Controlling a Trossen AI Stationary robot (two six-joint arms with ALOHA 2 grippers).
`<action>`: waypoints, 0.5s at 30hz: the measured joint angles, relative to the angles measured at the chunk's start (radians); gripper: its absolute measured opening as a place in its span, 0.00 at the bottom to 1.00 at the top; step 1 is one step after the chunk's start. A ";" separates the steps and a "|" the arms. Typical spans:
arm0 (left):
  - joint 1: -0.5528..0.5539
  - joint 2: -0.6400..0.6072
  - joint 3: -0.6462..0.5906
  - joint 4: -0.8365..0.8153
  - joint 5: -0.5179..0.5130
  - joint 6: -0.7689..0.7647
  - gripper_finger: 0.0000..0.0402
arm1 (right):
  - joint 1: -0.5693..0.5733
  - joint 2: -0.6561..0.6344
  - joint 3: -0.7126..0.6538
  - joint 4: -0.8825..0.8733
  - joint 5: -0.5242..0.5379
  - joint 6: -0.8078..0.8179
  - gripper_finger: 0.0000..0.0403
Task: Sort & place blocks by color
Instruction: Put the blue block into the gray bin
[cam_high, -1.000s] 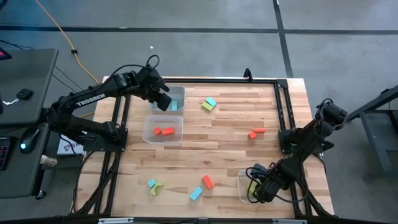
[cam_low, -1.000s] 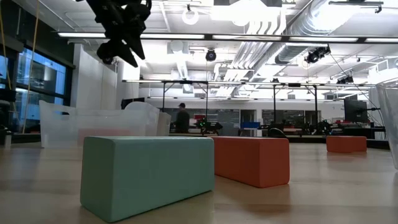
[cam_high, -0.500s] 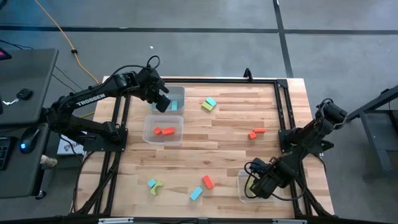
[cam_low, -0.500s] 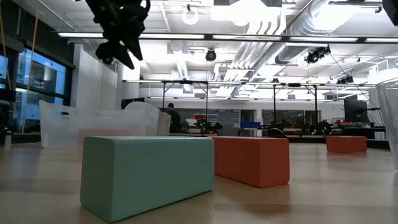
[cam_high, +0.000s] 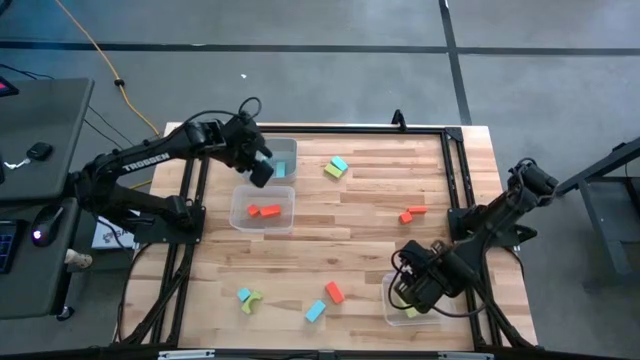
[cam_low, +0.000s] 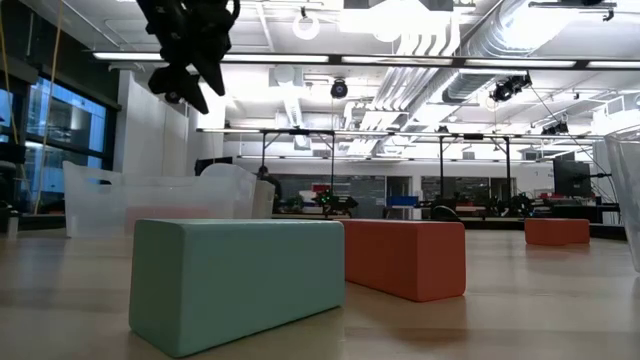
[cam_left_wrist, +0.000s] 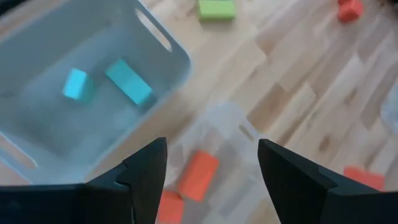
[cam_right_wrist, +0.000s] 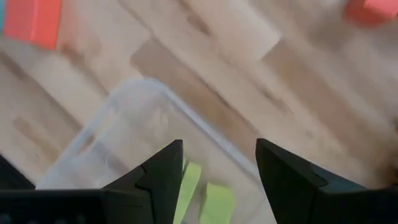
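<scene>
Fingers of the right gripper (cam_right_wrist: 214, 168) stood wide apart with nothing between them, directly above the clear bin (cam_high: 392, 300) at the table's near right corner, where two yellow-green blocks (cam_right_wrist: 202, 193) already lay. Taking that bin as landmark, the nearest loose pieces lay just to its left: a red-orange block (cam_high: 334, 292) and a cyan block (cam_high: 315, 311), each slanted across the planks. By my judgement the right arm was the nearer one for these, and its jaws would need to turn to span a short side. Farther left of the bin sat a cyan piece touching a green arch (cam_high: 251, 299). Well away, the left gripper (cam_left_wrist: 211, 168), also spread and empty, hovered over the far-left bin (cam_left_wrist: 93, 81) holding two cyan blocks (cam_left_wrist: 127, 81).
</scene>
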 joint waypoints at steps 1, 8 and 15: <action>-0.017 0.000 0.000 -0.014 0.000 -0.003 0.57 | -0.007 0.000 0.002 -0.003 0.010 -0.010 0.48; -0.155 0.000 0.000 -0.103 -0.027 -0.054 0.57 | -0.064 -0.009 0.003 -0.024 0.013 -0.110 0.48; -0.277 0.000 0.000 -0.102 -0.044 -0.109 0.57 | -0.133 -0.044 0.003 -0.030 0.014 -0.192 0.48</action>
